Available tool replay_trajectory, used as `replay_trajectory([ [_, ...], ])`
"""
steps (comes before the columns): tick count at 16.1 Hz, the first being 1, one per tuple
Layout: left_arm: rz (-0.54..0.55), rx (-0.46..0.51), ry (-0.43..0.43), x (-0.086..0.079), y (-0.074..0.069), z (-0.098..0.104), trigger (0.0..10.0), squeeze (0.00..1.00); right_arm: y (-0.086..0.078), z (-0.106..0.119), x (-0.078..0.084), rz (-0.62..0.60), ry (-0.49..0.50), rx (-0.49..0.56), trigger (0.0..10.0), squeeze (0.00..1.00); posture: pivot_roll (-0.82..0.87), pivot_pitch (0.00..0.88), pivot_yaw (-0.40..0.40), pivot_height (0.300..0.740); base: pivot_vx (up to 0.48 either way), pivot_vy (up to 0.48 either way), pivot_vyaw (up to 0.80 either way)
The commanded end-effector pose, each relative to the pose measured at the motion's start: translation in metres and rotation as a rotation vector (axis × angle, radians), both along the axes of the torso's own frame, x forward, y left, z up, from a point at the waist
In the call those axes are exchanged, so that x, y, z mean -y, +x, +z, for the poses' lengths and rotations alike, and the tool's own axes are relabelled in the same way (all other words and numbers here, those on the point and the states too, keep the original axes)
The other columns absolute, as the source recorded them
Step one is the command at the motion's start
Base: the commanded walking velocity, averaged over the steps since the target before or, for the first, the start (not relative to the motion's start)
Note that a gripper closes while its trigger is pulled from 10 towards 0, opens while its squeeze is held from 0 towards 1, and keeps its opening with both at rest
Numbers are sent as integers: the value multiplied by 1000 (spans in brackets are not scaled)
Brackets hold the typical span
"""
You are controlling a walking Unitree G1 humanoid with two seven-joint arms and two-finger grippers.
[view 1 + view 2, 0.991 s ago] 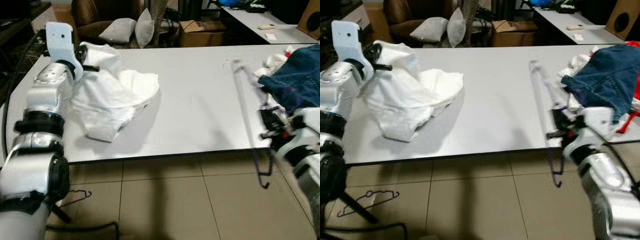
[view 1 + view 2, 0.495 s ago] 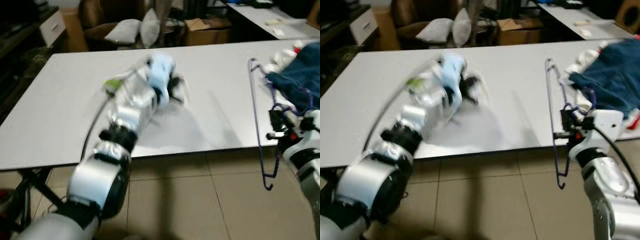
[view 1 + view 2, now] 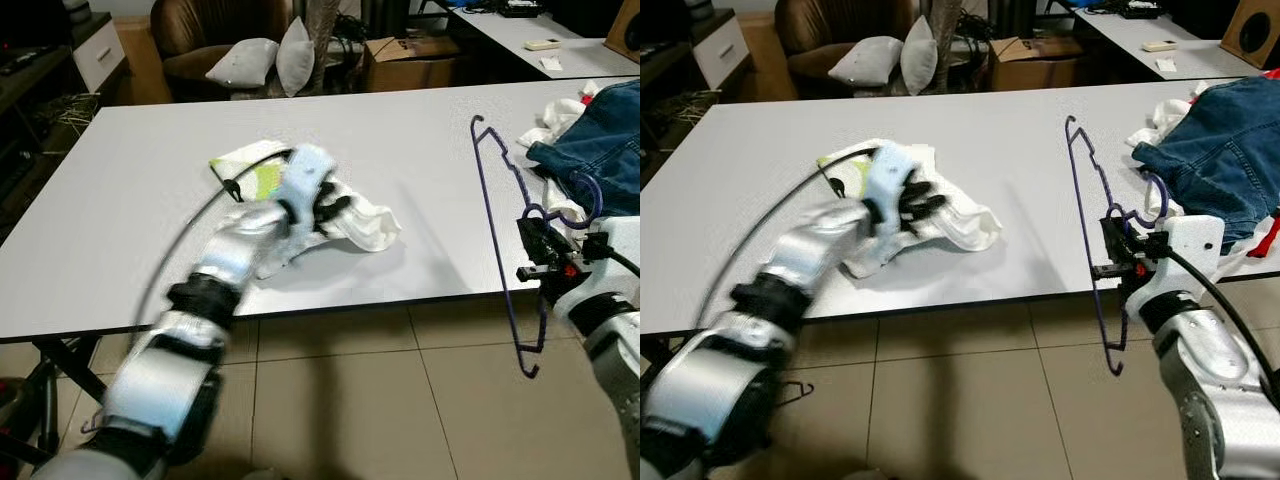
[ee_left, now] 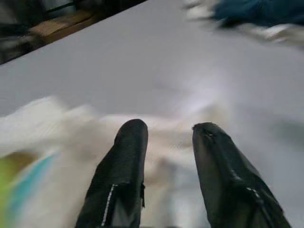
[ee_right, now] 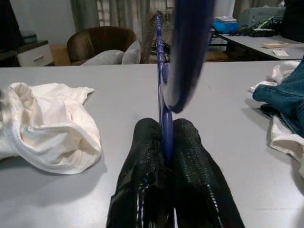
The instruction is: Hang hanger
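Observation:
A purple wire hanger (image 3: 503,215) stands upright at the table's near right edge, its lower end hanging below the tabletop. My right gripper (image 3: 1118,243) is shut on its wire; in the right wrist view both fingers (image 5: 190,152) press against the purple wire (image 5: 160,71). A crumpled white garment (image 3: 355,222) with a green print lies mid-table. My left gripper (image 3: 335,205) rests over it, and in the left wrist view its fingers (image 4: 126,161) are spread above the blurred white cloth (image 4: 52,142). Whether they touch the cloth I cannot tell.
Blue jeans (image 3: 595,160) and other clothes are piled at the table's right end. The white table (image 3: 130,200) has bare room on the left. Beyond it stand a brown armchair (image 3: 200,25), pillows (image 3: 255,60) and a cardboard box (image 3: 410,65). Tiled floor lies in front.
The camera has shifted. My left arm swung from the table's left side to its middle, and the white garment now lies bunched there. The right gripper still holds the hanger.

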State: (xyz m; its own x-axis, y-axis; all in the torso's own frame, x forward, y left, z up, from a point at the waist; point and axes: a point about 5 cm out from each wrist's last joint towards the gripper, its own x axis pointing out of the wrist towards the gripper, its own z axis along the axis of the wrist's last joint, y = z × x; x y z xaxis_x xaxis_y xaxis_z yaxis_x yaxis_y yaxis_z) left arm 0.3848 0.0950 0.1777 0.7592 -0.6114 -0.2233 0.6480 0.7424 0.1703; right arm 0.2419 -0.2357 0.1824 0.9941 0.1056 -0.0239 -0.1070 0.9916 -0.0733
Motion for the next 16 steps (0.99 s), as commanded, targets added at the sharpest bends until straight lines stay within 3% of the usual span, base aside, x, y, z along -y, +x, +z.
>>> replay_trajectory([
  [1,48,62,26,-13,2,10,10000,1000,-3,-2,6,-2,-12,-24,10000,0,-51,0,48,740,0,0,0],
  [2,162,83,35,-43,4,10,10000,1000,-11,-16,16,-9,-53,-147,10000,0,-68,0,55,740,0,0,0],
  [3,205,97,46,-56,4,10,10000,1000,-16,-23,22,-20,-88,-194,10000,0,-70,0,56,740,0,0,0],
  [4,252,99,87,-77,-1,3,10000,502,-26,-32,32,-70,-92,-242,10000,0,-84,0,62,740,0,0,0],
  [5,245,86,101,-80,-5,-3,10000,0,-32,-33,33,-65,-62,-228,10000,0,-95,0,64,740,0,0,0],
  [7,249,67,97,-79,-10,-14,10000,0,-45,-36,22,19,-33,-225,10000,0,-112,0,66,740,0,0,0],
  [9,257,56,29,-73,-12,-22,10000,0,-51,-40,11,62,-37,-236,10000,0,-147,0,76,740,0,0,0],
  [10,166,65,-71,-57,-17,-24,10000,0,-52,-40,8,45,-24,-230,10000,0,-171,0,71,740,0,0,0],
  [11,129,87,-83,-46,-19,-23,10000,0,-52,-38,3,50,1,-213,10000,0,-176,0,65,740,0,0,0],
  [12,112,104,-87,-39,-16,-22,10000,1000,-50,-36,-3,76,6,-202,10000,0,-192,0,71,740,0,0,0],
  [14,76,109,-57,-28,-11,-20,10000,1000,-51,-34,-4,85,-6,-191,10000,0,-210,0,85,740,0,0,0],
  [16,150,76,-59,-24,-1,-17,10000,1000,-54,-32,-1,60,-3,-182,10000,0,-223,0,105,740,0,0,0],
])
